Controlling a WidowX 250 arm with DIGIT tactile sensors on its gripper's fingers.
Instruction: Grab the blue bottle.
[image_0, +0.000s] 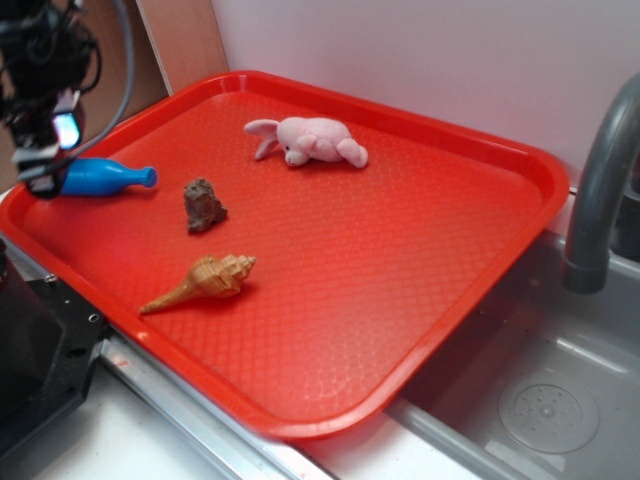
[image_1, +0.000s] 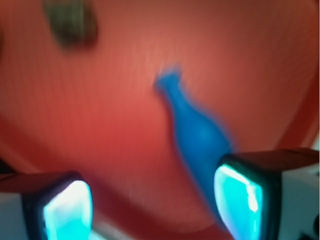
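On the red tray (image_0: 420, 290), seen from the exterior camera, the blue bottle (image_0: 105, 178) lies on its side close to the left rim, its narrow neck pointing toward the middle of the tray. Right over its thick end hangs the gripper (image_0: 45, 165), dark and cabled, its lower tips overlapping the bottle's base from this angle; whether they touch it I cannot tell. Just beside the bottle's neck sits a small brown rock (image_0: 204, 206), and nearer the front edge lies a tan seashell (image_0: 205, 280), its pointed tail aimed at the left rim. A pink plush animal (image_0: 312, 140) lies well apart from these, near the back rim. A grey faucet (image_0: 600, 190) stands past the tray's right edge, over a sink (image_0: 560, 400).

From the wrist camera, everything is blurred. The two fingers (image_1: 240, 197) show at the bottom corners with glowing cyan pads, spread wide apart. The bottle (image_1: 197, 135) runs diagonally between them, its body close against the right finger and its neck pointing up and away. A dark blurred shape sits near the top left.
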